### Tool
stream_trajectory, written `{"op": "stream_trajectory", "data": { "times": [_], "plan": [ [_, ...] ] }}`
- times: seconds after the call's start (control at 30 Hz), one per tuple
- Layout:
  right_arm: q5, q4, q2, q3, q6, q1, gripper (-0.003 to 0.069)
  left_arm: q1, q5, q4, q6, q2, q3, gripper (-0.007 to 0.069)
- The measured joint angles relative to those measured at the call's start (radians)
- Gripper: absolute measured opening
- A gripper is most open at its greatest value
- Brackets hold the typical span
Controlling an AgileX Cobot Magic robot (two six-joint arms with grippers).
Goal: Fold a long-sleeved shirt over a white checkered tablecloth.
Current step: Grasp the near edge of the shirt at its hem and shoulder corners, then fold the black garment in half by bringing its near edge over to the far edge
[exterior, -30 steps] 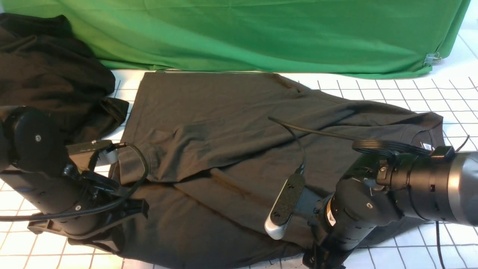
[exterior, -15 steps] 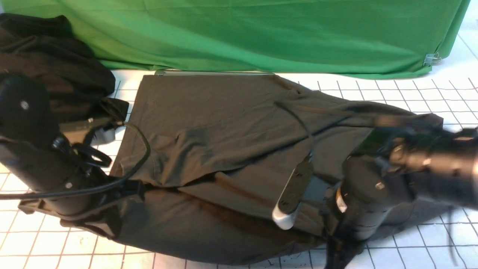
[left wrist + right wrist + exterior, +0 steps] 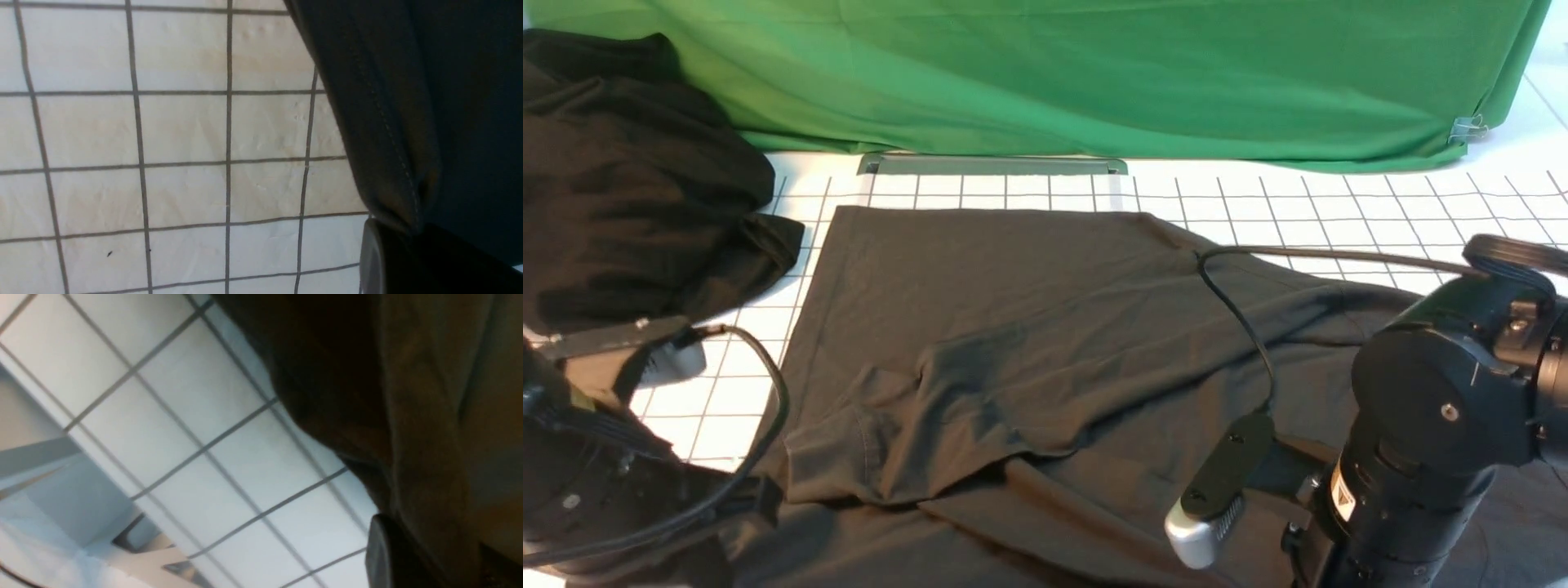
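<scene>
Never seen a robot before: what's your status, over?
Left gripper, right gripper shut on long-sleeved shirt. Shirt spread over white checkered tablecloth. Black heap left, not touching.

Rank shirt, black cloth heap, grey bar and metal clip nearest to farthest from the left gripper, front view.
1. shirt, pinched in the left gripper
2. black cloth heap, back left
3. grey bar, back centre
4. metal clip, far right

No text, brand or number can be read in any of the views. The only label to see is a small white and orange sticker point(image 3: 1342, 500) on the black housing of the right arm point(image 3: 1429, 425) in the front view. Its print is too small to make out.
</scene>
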Motion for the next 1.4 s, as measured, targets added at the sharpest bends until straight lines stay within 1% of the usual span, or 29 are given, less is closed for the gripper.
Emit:
{"op": "stream_trajectory", "data": {
  "times": [0.07, 0.13, 0.27, 0.37, 0.47, 0.57, 0.6, 0.67, 0.73, 0.8, 0.9, 0.97, 1.07, 1.17, 1.27, 1.4],
  "plan": [
    [0.004, -0.015, 0.000, -0.025, 0.004, -0.002, 0.0038, 0.000, -0.007, 0.004, 0.000, 0.000, -0.023, 0.0041],
    [0.001, -0.048, 0.000, -0.095, 0.032, -0.024, 0.0038, 0.000, -0.033, 0.020, -0.006, 0.005, -0.091, 0.0041],
    [-0.065, -0.057, 0.008, -0.186, 0.071, -0.103, 0.0038, 0.000, -0.097, 0.035, -0.007, 0.064, -0.176, 0.0041],
    [-0.115, -0.058, 0.041, -0.241, 0.082, -0.161, 0.0038, 0.007, -0.185, 0.060, -0.011, 0.142, -0.203, 0.0041],
    [-0.159, -0.060, 0.103, -0.300, 0.081, -0.214, 0.0038, 0.055, -0.306, 0.047, -0.011, 0.238, -0.242, 0.0041],
    [-0.191, -0.060, 0.190, -0.407, 0.077, -0.270, 0.0038, 0.124, -0.358, -0.030, -0.004, 0.358, -0.337, 0.0041],
    [-0.191, -0.060, 0.202, -0.414, 0.076, -0.273, 0.0038, 0.132, -0.361, -0.035, -0.002, 0.374, -0.344, 0.0041],
    [-0.200, -0.060, 0.277, -0.511, 0.069, -0.306, 0.0038, 0.167, -0.373, -0.108, 0.039, 0.471, -0.430, 0.0041],
    [-0.201, -0.060, 0.317, -0.562, 0.058, -0.320, 0.0038, 0.174, -0.374, -0.131, 0.053, 0.511, -0.466, 0.0041],
    [-0.202, -0.062, 0.409, -0.683, 0.038, -0.341, 0.0038, 0.188, -0.366, -0.168, 0.072, 0.631, -0.578, 0.0041],
    [-0.199, -0.063, 0.488, -0.769, 0.027, -0.354, 0.0038, 0.194, -0.345, -0.173, 0.072, 0.712, -0.664, 0.0041],
    [-0.199, -0.064, 0.581, -0.891, 0.023, -0.361, 0.0038, 0.201, -0.316, -0.174, 0.072, 0.796, -0.771, 0.0041],
    [-0.212, -0.066, 0.652, -0.975, 0.022, -0.363, 0.0040, 0.202, -0.309, -0.162, 0.072, 0.871, -0.865, 0.0041],
    [-0.254, -0.069, 0.717, -1.033, 0.022, -0.365, 0.0044, 0.202, -0.308, -0.160, 0.072, 0.936, -0.957, 0.0041],
    [-0.299, -0.073, 0.754, -1.045, 0.021, -0.370, 0.0052, 0.202, -0.297, -0.159, 0.072, 0.990, -1.013, 0.0041],
    [-0.344, -0.082, 0.785, -1.045, 0.021, -0.379, 0.0064, 0.204, -0.293, -0.148, 0.068, 1.041, -1.038, 0.0041]
  ]
}}
